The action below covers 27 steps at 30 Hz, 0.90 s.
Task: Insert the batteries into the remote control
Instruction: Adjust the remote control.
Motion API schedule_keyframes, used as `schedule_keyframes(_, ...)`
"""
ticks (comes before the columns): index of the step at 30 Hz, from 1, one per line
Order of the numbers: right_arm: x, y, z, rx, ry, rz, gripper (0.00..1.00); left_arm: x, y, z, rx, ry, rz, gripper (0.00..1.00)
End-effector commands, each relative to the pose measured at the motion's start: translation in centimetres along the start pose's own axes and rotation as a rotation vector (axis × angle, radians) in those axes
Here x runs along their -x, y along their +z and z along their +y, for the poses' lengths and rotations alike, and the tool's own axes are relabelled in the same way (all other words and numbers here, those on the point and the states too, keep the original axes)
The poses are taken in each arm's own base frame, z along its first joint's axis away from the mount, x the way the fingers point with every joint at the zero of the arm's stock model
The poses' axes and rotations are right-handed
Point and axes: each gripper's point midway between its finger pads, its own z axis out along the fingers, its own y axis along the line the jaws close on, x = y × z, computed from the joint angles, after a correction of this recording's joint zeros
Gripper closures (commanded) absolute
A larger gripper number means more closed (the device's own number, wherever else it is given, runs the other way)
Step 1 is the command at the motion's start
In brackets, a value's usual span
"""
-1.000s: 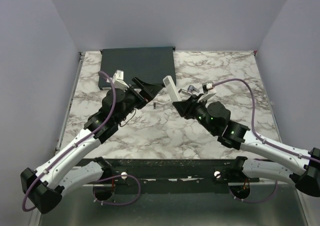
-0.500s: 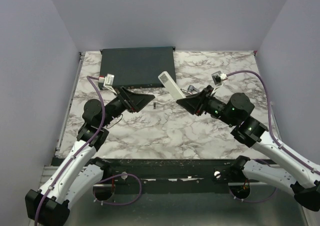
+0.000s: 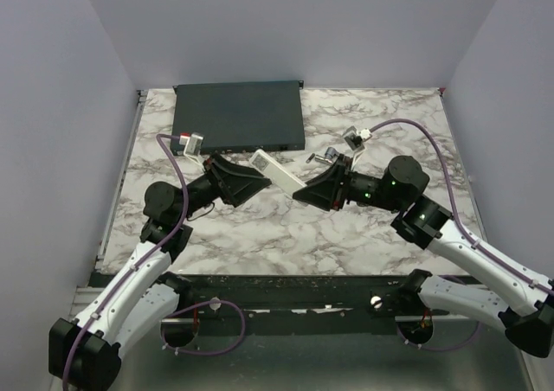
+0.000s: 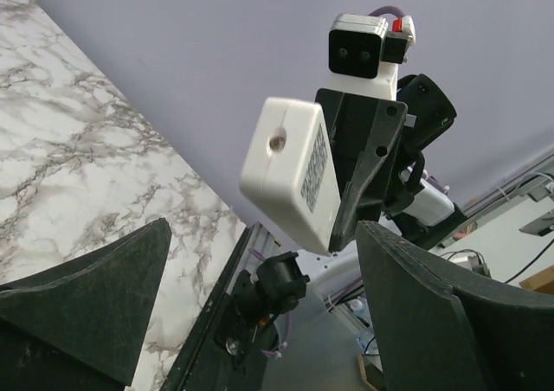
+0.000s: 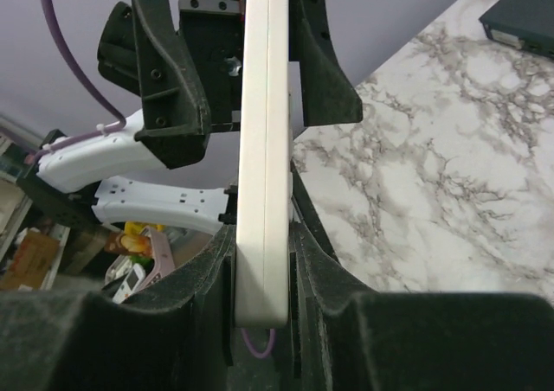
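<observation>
By the look of it, loading has not truly begun. The right gripper (image 3: pixel 305 188) has its jaws clamped on one end of the white remote control (image 3: pixel 275 171) and holds it in the air over the marble counter (image 3: pixel 260 227). The free end points at the left gripper (image 3: pixel 247 179), whose jaws stand wide apart, gripping nothing. No batteries can be made out, and I cannot tell whether the back cover is off.

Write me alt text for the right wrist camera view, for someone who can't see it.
The right gripper clamps a white remote control, seen edge-on and running up the frame. The open left gripper flanks its far end without closing on it; a marble table lies to the right.
</observation>
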Motion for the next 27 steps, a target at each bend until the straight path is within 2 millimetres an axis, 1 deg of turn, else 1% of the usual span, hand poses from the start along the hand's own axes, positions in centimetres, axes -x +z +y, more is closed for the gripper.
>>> schedule_keyframes(1,-1.4,0.8,1.0,0.102,0.038,0.077,0.99,0.3,0.2,-1.1,-0.066,0.025,-0.001,0.15)
schedule_keyframes(5,-2.1,1.2,0.6,0.109,0.064,0.092,0.99,0.5,0.3,-1.2,-0.076,0.032,-0.015,0.24)
schedule_keyframes(11,-1.4,1.5,-0.1,0.074,0.064,0.044,0.99,0.4,0.4,-1.0,-0.079,0.029,-0.004,0.35)
schedule_keyframes(15,-1.4,1.9,-0.3,0.081,0.09,0.025,0.99,0.2,0.3,-1.0,-0.086,0.02,-0.004,0.42)
schedule_keyframes(19,-1.7,2.1,-0.3,0.105,0.12,0.024,0.99,0.3,0.3,-1.0,-0.091,0.015,-0.01,0.53)
schedule_keyframes(27,-1.7,2.2,-0.7,0.092,0.122,0.011,0.99,0.3,0.2,-1.2,-0.096,0.014,-0.014,0.76)
